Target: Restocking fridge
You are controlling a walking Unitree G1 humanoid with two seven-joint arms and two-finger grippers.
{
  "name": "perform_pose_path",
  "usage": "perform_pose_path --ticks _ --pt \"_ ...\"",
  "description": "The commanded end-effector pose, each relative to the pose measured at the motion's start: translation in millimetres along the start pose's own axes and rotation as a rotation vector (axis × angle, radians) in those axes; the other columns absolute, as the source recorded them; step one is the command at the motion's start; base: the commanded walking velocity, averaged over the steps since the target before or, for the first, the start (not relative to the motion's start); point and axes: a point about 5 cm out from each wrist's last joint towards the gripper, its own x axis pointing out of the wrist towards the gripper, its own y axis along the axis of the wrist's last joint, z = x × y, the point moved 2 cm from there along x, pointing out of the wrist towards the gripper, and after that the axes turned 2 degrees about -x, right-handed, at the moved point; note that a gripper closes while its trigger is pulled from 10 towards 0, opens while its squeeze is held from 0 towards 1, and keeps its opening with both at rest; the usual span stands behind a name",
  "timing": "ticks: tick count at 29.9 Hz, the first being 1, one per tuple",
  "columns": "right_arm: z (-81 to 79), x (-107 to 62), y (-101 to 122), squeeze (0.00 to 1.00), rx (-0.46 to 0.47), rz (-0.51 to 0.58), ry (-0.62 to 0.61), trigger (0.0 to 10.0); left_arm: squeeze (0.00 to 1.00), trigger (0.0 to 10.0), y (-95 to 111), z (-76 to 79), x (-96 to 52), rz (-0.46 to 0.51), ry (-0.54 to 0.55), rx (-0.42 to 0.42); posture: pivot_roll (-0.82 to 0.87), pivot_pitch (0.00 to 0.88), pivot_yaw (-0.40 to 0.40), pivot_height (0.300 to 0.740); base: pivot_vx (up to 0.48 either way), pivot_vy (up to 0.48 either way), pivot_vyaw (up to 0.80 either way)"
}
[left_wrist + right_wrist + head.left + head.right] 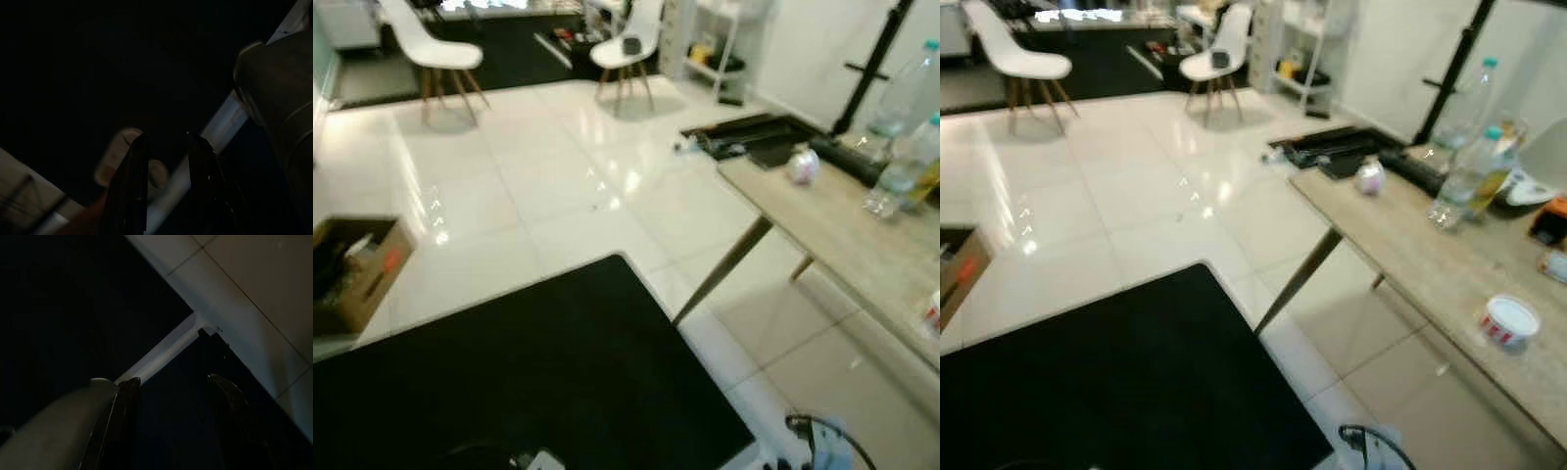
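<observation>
Bright tiled room, glossy white floor [538, 186], two white chairs [435, 54] at the far end and a cardboard box [357, 269] off to the left. A big black mat or top [509, 382] fills the foreground, looks like the robot is standing right over it. The stuff to restock sits on the wooden desk [1449, 264] to the right: clear plastic bottles [1469, 176], a little white tub [1510, 319] near the front edge, probably staged there for pickup. No fridge anywhere in sight. Both arms seem to hang idle in the shade: left gripper [166, 186] fingers slightly apart, holding nothing; right gripper [178, 426] spread wider, also empty.
</observation>
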Motion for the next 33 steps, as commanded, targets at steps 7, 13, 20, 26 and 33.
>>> perform_pose_path --ticks 7,13,20,26,33 --pt "6.5 -0.3 3.7 0.00 0.011 0.009 -0.020 10.0 0.32 10.0 10.5 5.6 1.5 0.034 -0.019 0.004 0.00 0.000 -0.041 0.740 0.436 0.000 -0.75" --pt "6.7 -0.4 3.4 0.00 0.011 0.008 -0.020 10.0 0.32 10.0 10.9 5.7 1.5 0.034 -0.019 0.004 0.00 0.000 -0.042 0.740 0.426 0.000 -0.75" --pt "6.8 -0.6 2.3 0.00 0.016 0.007 -0.021 10.0 0.31 10.0 10.5 5.9 1.5 0.034 -0.021 0.000 0.00 0.000 -0.042 0.740 0.412 0.000 -0.74" --pt "6.9 -0.7 1.8 0.00 0.016 0.005 -0.022 10.0 0.26 10.0 9.9 7.5 1.3 0.033 -0.038 -0.019 0.00 0.000 -0.043 0.740 0.167 0.000 -0.74" --pt "7.0 -0.8 1.1 0.00 0.016 0.002 -0.021 10.0 0.26 10.0 9.2 8.2 1.2 0.029 -0.046 -0.019 0.00 0.000 -0.044 0.740 0.000 0.000 -0.73"
